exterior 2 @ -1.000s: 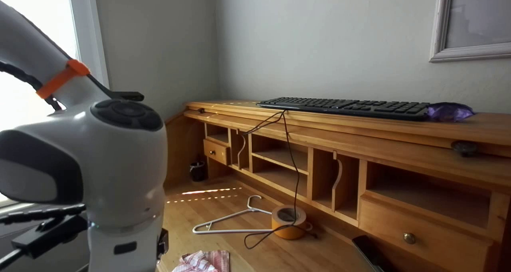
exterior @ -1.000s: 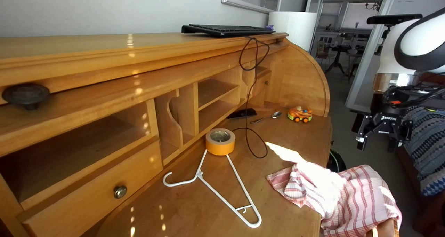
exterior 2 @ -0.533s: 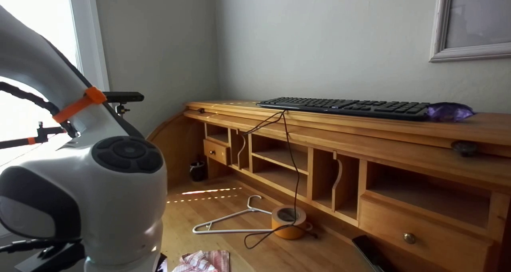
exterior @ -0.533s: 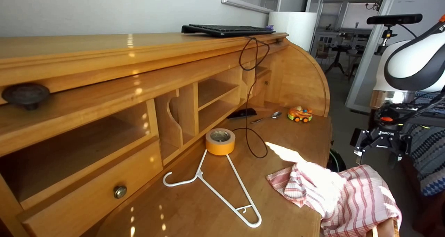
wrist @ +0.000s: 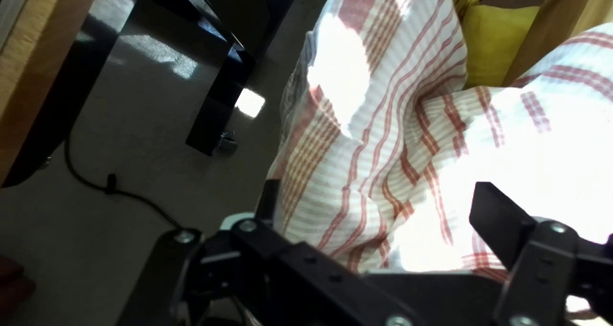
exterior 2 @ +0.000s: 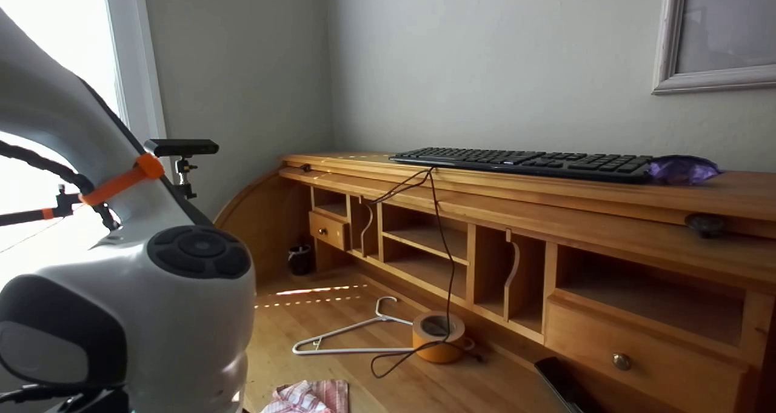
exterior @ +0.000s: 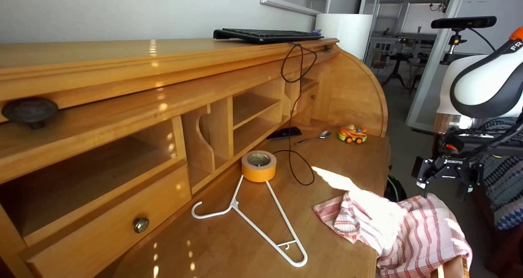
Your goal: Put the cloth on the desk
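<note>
Wrist view: jaws stand parted over the cloth [wrist: 416, 149]. In an exterior view the gripper [exterior: 444, 191] has sunk nearer it; the pickup, not yet made, looks close.

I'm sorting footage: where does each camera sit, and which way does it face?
In an exterior view: raised, facing along the desk toward the toy car; arm and open tool at picture right.
In an exterior view: near the arm, which fills picture left, facing the desk's shelves; tool not discernible.
Wrist view: at the arm's end, facing past spread fingers to cloth and floor.
Both exterior views, roughly opposed, share cloth, hanger and tape.
</note>
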Motion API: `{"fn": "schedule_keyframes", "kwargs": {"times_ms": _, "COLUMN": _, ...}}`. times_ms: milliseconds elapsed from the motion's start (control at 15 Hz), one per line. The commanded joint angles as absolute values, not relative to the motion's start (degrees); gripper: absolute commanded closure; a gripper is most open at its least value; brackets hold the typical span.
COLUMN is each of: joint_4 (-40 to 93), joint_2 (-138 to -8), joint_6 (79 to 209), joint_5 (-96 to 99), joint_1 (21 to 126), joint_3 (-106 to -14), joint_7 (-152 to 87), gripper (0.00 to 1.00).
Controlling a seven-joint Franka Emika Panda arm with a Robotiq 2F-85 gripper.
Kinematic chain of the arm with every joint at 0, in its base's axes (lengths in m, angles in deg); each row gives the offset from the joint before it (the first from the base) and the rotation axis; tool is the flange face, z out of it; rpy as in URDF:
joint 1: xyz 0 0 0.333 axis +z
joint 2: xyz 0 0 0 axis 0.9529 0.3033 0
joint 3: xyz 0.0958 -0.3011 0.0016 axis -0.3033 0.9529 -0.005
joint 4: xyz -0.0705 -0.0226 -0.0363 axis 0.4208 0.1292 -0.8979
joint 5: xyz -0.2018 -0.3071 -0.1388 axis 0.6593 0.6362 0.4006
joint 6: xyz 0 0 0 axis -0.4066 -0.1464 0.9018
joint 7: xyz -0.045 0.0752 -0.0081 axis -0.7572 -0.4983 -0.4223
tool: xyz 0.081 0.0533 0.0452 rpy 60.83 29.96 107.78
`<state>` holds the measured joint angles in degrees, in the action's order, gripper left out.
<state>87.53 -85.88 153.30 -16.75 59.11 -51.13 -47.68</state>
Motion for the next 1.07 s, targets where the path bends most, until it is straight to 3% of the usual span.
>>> {"fn": "schedule_keyframes", "kwargs": {"times_ms": 0, "joint_4": 87.9, "joint_2": -81.8, "joint_6": 156.1, "joint_5": -14.3, "joint_1": 59.4, "joint_3": -50.1, "joint_7": -51.2, "gripper": 0.00}}
{"fn": "schedule_keyframes", "kwargs": {"times_ms": 133, "joint_4": 87.7, "joint_2": -80.2, "joint_6": 156.3, "joint_5": -13.7, "joint_1": 59.6, "joint_3": -49.6, "joint_7": -52.1, "gripper": 0.00}}
{"fn": "schedule_keyframes", "kwargs": {"times_ms": 200, "joint_4": 87.6, "joint_2": -79.4, "joint_6": 156.2, "joint_5": -13.7, "joint_1": 59.6, "joint_3": -49.4, "joint_7": -52.2, "gripper": 0.14}}
{"fn": "schedule_keyframes", "kwargs": {"times_ms": 267, "joint_4": 87.5, "joint_2": -78.7, "joint_6": 156.4, "joint_5": -13.7, "joint_1": 59.7, "joint_3": -49.3, "joint_7": -52.2, "gripper": 0.18}}
{"fn": "schedule_keyframes", "kwargs": {"times_ms": 400, "joint_4": 87.3, "joint_2": -77.5, "joint_6": 157.0, "joint_5": -14.2, "joint_1": 59.8, "joint_3": -49.2, "joint_7": -51.6, "gripper": 0.42}}
{"fn": "schedule_keyframes", "kwargs": {"times_ms": 867, "joint_4": 88.1, "joint_2": -78.6, "joint_6": 160.1, "joint_5": -14.1, "joint_1": 60.8, "joint_3": -49.2, "joint_7": -51.3, "gripper": 0.95}}
{"fn": "schedule_keyframes", "kwargs": {"times_ms": 1000, "joint_4": 88.8, "joint_2": -80.5, "joint_6": 159.2, "joint_5": -13.9, "joint_1": 60.9, "joint_3": -49.1, "joint_7": -51.7, "gripper": 0.94}}
